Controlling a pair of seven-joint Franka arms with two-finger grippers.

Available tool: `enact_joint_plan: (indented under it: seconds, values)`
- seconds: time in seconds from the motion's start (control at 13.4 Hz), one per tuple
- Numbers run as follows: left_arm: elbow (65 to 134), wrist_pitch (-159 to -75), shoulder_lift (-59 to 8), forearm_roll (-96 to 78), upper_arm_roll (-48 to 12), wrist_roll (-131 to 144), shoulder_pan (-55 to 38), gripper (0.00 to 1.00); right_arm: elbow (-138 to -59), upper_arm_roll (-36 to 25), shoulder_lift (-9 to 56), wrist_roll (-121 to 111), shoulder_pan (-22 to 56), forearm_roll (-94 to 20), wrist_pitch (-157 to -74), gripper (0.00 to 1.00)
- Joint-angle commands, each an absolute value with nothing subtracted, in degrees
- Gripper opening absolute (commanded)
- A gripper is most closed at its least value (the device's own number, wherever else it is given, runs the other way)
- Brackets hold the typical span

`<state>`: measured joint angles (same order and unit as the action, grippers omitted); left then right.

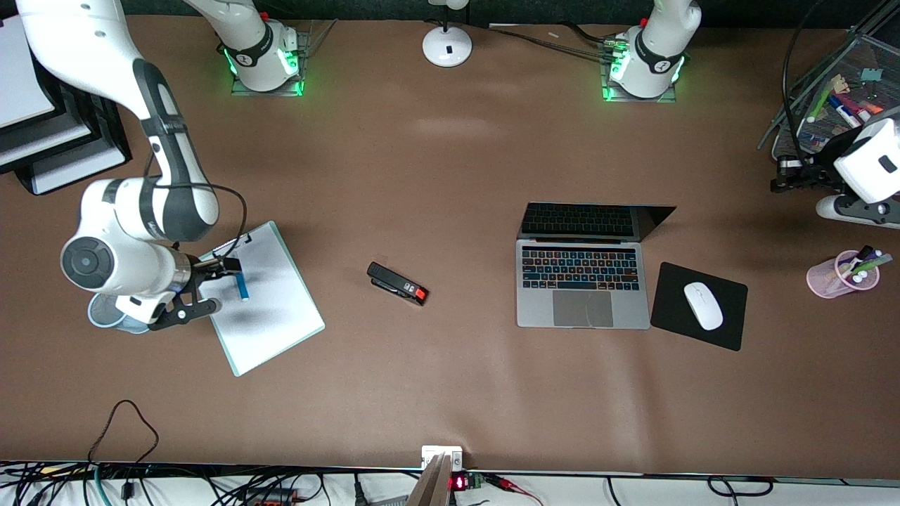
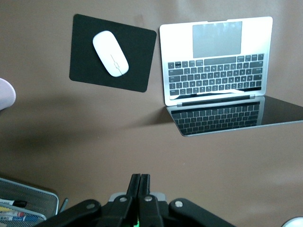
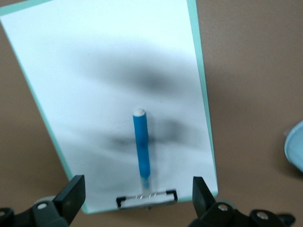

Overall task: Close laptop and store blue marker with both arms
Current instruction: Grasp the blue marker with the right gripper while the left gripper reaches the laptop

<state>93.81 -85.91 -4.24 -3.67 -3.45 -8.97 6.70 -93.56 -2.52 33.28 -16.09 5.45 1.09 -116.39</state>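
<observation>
The silver-grey laptop [image 1: 582, 309] [image 2: 218, 61] lies open on the table, its dark screen [image 1: 594, 221] upright. The blue marker [image 1: 241, 286] [image 3: 141, 146] lies on a clipboard of white paper [image 1: 274, 309] [image 3: 109, 71] at the right arm's end of the table, its tip near the metal clip. My right gripper [image 1: 214, 287] [image 3: 137, 185] hangs open over the clip end, one finger on either side of the marker without touching it. My left gripper [image 1: 779, 176] [image 2: 140, 178] is shut on nothing, up over bare table beside the wire tray, farther from the front camera than the mouse pad.
A black stapler [image 1: 397, 283] lies between clipboard and laptop. A white mouse [image 1: 703, 305] sits on a black mouse pad [image 1: 731, 330] beside the laptop. A pink cup [image 1: 823, 275] and a wire tray [image 1: 868, 60] hold coloured markers. A pale blue cup [image 1: 105, 313] stands under the right arm.
</observation>
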Motion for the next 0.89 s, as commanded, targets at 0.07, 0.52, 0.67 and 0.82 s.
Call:
enact_joint_plan:
  seconds: [0.07, 0.52, 0.67, 0.82]
  values:
    - [91.8, -81.6, -4.3, -4.2, -6.3, -4.7, 6.7, 0.05, -93.4, -2.4, 36.5, -17.9, 4.7, 1.1, -121.6, 1.00]
    - [94.9, -83.5, -5.7, -7.9, -12.7, 1.9, 6.5, 0.07, -94.7, -2.4, 38.3, -17.8, 5.4, 1.3, -126.6, 0.90]
    - [98.6, -86.5, -5.5, -9.1, -12.8, 4.0, 4.7, 0.05, -94.7, -2.4, 38.9, -17.6, 5.3, 1.3, -126.6, 0.84]
    - [100.2, -87.2, -5.3, -9.8, -12.8, 7.6, 2.0, 0.04, -94.6, -2.4, 39.5, -17.1, 5.4, 1.1, -126.7, 0.79]
